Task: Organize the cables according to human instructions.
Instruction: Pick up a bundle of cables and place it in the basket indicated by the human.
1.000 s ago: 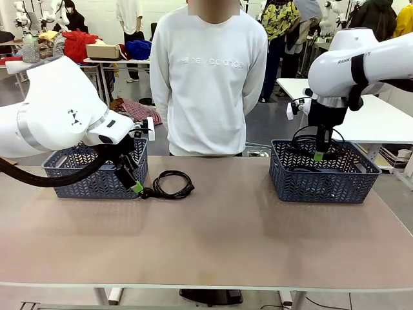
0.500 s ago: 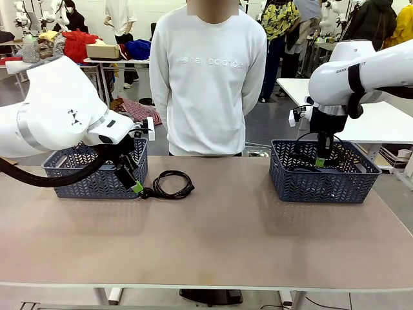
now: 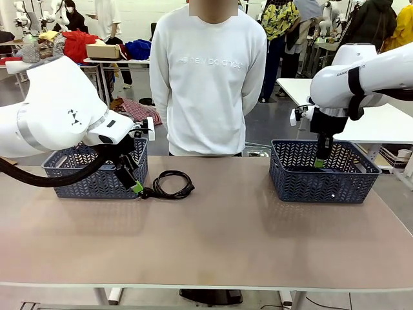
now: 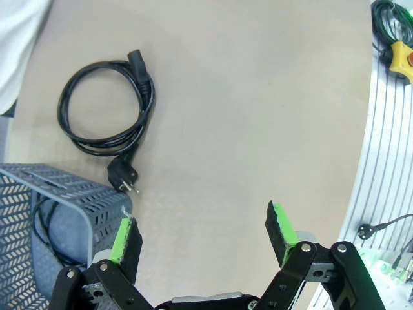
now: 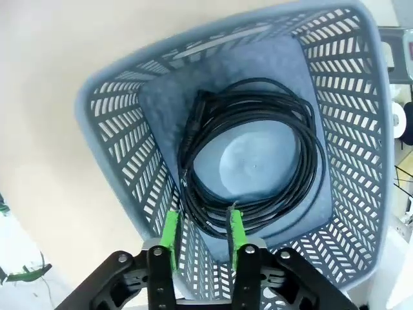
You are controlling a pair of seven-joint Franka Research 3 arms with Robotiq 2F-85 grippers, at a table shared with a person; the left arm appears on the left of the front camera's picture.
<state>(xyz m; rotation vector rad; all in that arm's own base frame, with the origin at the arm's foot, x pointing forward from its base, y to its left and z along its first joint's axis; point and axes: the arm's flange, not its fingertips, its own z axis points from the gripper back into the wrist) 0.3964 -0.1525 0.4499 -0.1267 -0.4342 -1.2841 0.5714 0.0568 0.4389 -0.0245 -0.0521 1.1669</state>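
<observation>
Cables sit in three places. One black coil [image 4: 120, 174] lies flat on the table [image 3: 226, 239] at about 10 o'clock from the table's middle, just beside the left basket [image 3: 97, 184] on that basket's 3 o'clock side, with its chunky plug pointing toward the basket's corner. A second coil [image 5: 308, 152] rests on the floor of the right basket [image 3: 322, 187], which stands at about 2 o'clock. A bit of dark cord also shows inside the left basket in the left wrist view. The left pincer [image 4: 200, 216] hangs low beside the left basket's near corner, its green pads spread wide and empty — the table coil lies at its 11 o'clock in its own camera, apart from both fingers. The right pincer [image 5: 202, 216] hangs over the right basket with its tips just inside the rim; its fingers stand partly spread with nothing between them, and the coil lies below them — not touched. The human [image 3: 208, 77], in a white sweatshirt, stands at 12 o'clock across the table, between the two baskets.
</observation>
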